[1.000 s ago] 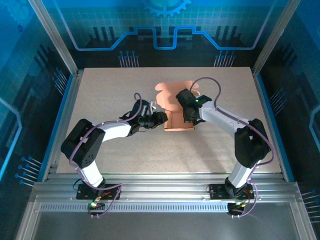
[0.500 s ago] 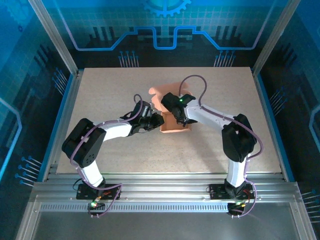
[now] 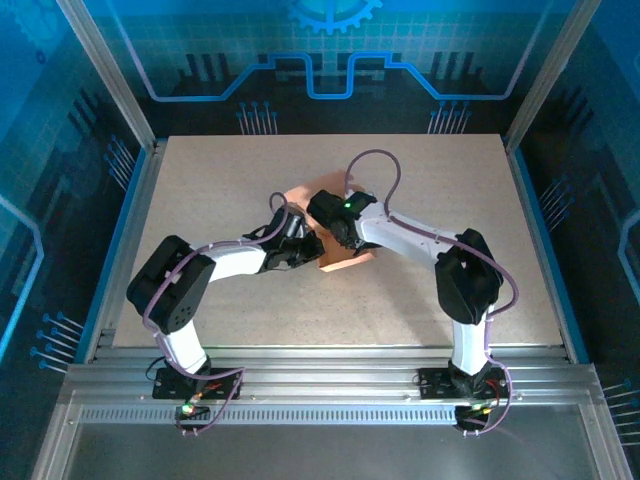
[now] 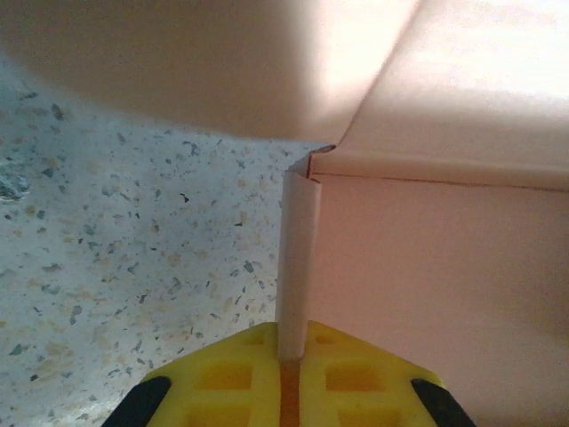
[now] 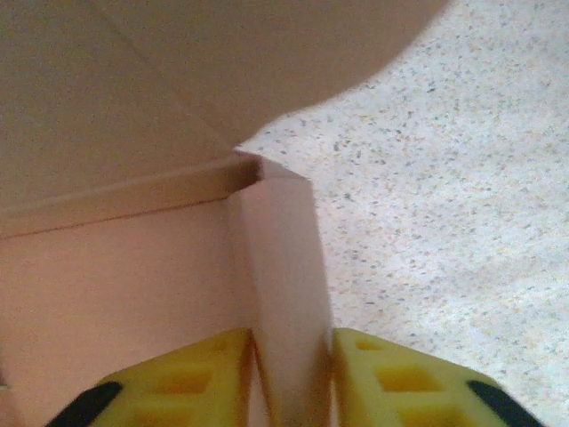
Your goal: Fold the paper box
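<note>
Salmon-orange paper box (image 3: 345,261), partly folded

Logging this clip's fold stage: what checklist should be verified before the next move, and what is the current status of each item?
1. Left gripper shut on a box wall: ok.
2. Right gripper shut on a box wall: not ok, it is opening.
3. Lid closed: not ok, the box's inside shows.
4. Box flat on table: cannot tell.
5. Grippers clear of each other: cannot tell, they crowd together in the top view.

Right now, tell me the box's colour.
Plain salmon-orange, unprinted. The box shows best in the left wrist view.
</note>
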Robot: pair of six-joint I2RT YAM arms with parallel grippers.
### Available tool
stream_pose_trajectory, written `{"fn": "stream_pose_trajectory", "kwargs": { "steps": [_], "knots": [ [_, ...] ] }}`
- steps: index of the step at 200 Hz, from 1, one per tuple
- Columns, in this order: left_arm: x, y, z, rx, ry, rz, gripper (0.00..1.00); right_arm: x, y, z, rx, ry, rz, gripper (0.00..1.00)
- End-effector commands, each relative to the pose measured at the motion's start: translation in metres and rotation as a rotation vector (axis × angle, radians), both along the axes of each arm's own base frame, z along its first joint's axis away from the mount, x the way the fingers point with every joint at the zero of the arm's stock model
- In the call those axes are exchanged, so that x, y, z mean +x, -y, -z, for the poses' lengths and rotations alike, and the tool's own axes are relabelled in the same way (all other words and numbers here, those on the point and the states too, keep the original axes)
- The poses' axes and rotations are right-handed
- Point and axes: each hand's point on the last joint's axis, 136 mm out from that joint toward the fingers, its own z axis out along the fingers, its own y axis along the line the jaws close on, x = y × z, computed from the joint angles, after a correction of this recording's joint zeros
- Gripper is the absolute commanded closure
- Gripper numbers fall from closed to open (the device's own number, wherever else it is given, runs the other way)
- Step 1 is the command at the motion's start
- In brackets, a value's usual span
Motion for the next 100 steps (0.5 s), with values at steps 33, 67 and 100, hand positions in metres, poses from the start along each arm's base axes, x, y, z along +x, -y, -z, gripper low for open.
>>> {"fn": "stream_pose_trajectory", "kwargs": {
  "steps": [33, 67, 100],
  "knots": [
    [0.008, 0.007, -0.006, -0.046, 0.019, 0.002, 0.96, -0.004, -0.023, -0.05, 0.173, 0.084, -0.077, 0.41],
    [0.015, -0.001, -0.014, -0.11, 0.041, -0.023, 0.96, -0.008, 0.001, -0.076, 0.268, 0.142, -0.086, 0.33],
    [0.018, -0.004, -0.028, -0.124, 0.089, 0.001, 0.96, -0.008, 0.006, -0.07, 0.562, 0.159, -0.224, 0.32]
  ]
}}
